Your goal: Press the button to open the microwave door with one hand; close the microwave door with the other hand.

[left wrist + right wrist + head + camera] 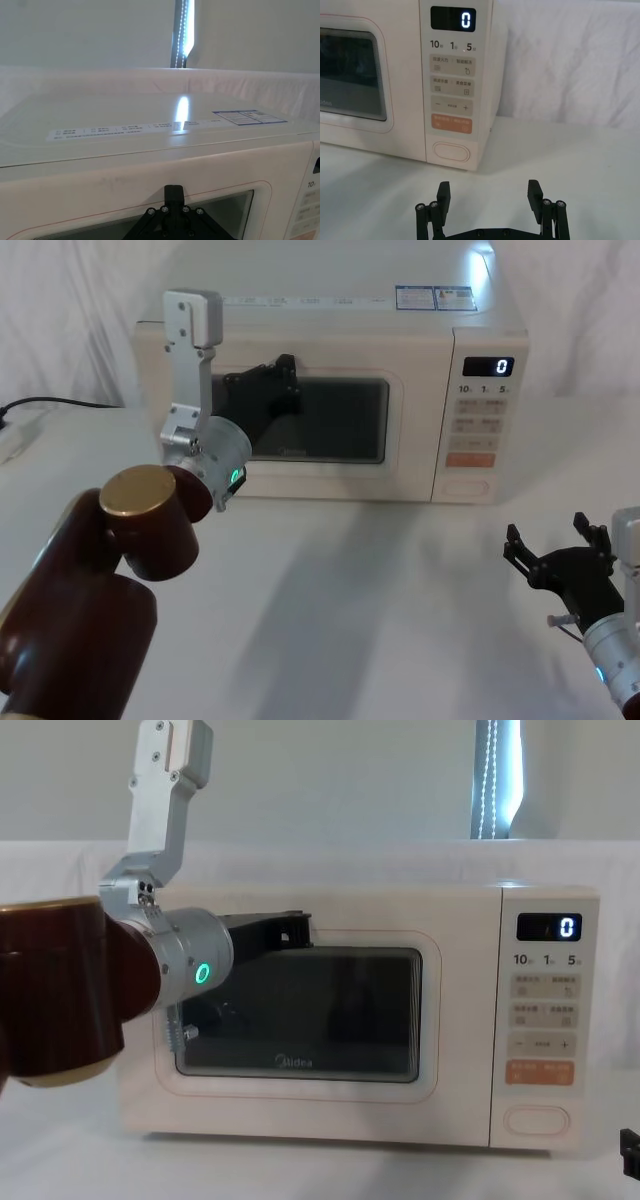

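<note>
The cream-white microwave (330, 340) stands at the back of the table with its door (412, 430) flush against the body. Its display (488, 367) reads "0". The wide pill-shaped button (466, 486) sits at the bottom of the key panel, also seen as the button (451, 151) in the right wrist view and the button (536, 1120) in the chest view. My left gripper (287, 375) is shut, its tips against the door's upper frame above the window's middle; the chest view shows this left gripper (297, 930) there too. My right gripper (546, 530) is open and empty, low over the table in front of the panel, apart from the button.
An orange key (451, 123) lies just above the button, with small beige keys higher up. A black cable (50, 403) and a white object (15, 440) lie at the table's far left. White cloth hangs behind the oven.
</note>
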`<state>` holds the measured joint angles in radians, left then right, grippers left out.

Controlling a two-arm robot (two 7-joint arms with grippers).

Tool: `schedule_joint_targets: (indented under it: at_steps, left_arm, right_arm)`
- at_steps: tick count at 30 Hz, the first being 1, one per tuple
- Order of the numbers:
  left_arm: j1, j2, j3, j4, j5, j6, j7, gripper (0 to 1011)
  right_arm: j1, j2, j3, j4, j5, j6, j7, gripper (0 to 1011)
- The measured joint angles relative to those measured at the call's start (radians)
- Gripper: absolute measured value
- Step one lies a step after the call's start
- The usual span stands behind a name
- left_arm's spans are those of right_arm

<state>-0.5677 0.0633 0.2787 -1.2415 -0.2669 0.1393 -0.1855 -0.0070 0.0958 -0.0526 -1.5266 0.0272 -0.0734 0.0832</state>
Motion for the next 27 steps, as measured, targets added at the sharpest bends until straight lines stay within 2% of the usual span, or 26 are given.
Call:
schedule_joint_targets:
  at_steps: [4, 16, 27]
  left_arm:
    - [0.016, 0.002, -0.004, -0.031, -0.005, 0.016, 0.0, 0]
    - [0.106, 0.036, -0.009, -0.202, -0.042, 0.099, -0.009, 0]
    - [0.211, 0.113, -0.024, -0.374, -0.073, 0.125, -0.027, 0]
  right_arm:
    - [0.0, 0.0, 0.0, 0.0, 0.0, 0.0, 0.0, 1002]
    - [0.0, 0.0, 0.0, 0.0, 0.0, 0.0, 0.0, 1002]
    - [0.0, 0.0, 0.0, 0.0, 0.0, 0.0, 0.0, 1002]
